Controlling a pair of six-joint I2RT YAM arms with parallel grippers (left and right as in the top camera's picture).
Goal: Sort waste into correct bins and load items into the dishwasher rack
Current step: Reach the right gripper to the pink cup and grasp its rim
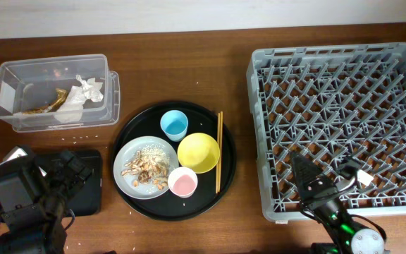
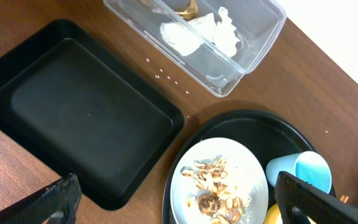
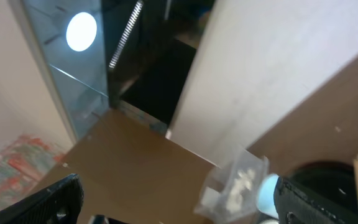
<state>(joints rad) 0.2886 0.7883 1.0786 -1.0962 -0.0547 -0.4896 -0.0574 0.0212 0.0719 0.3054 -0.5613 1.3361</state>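
Reaching for the scraps [image 2: 213, 186] on the plate [image 2: 244, 155] ahead of your spread, empty left end effector [image 2: 176, 196], you could scatter them across the counter [image 2: 328, 74]; right end effector [image 3: 176, 193], also spread, holds nothing.

The clear plastic box [image 1: 55, 92] at the far left holds a crumpled white napkin [image 1: 87, 90] and what looks like a brown, bone-like scrap [image 1: 48, 106]. The shallow black tray [image 2: 79, 130] lies just beside it, nearer the robot. Tan food scraps [image 1: 146, 166] cover the grey plate [image 1: 129, 159], with the upright blue cup [image 1: 174, 125], yellow bowl [image 1: 199, 152] and pink cup [image 1: 182, 182] close around it. The chopsticks [image 1: 219, 152] lie beside the bowl. The grey rack [image 1: 337, 120] stands well to the right.
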